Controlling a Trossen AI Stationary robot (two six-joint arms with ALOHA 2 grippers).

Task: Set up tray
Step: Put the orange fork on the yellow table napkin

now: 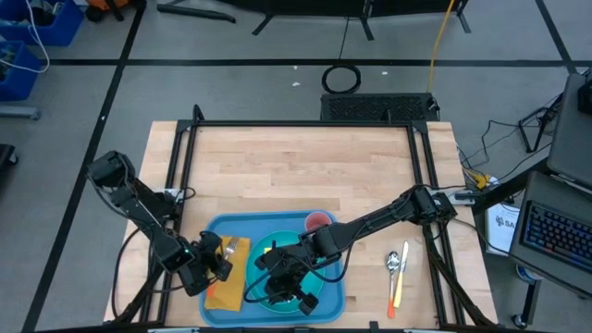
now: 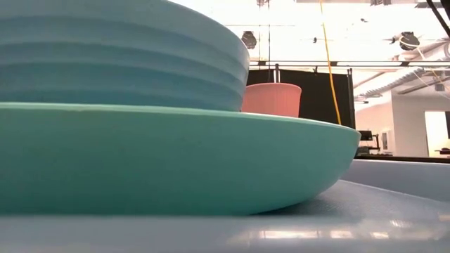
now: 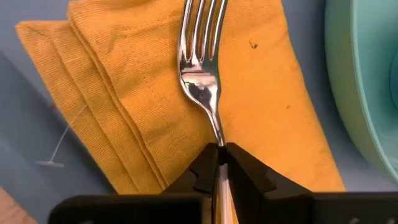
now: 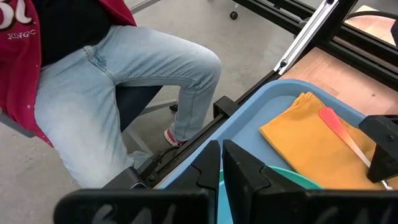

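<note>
Plate (image 2: pixel 176 161) — bowl (image 2: pixel 119 56), cup (image 2: pixel 273 98) behind

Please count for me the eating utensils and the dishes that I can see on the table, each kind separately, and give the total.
Fork: 1
Spoon: 1
Knife: 1
Plate: 1
Bowl: 1
Cup: 1
Total: 6

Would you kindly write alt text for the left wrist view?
The left gripper is shut on a silver fork, holding it over a folded yellow-orange napkin on the blue tray. A teal plate edges in beside it.
</note>
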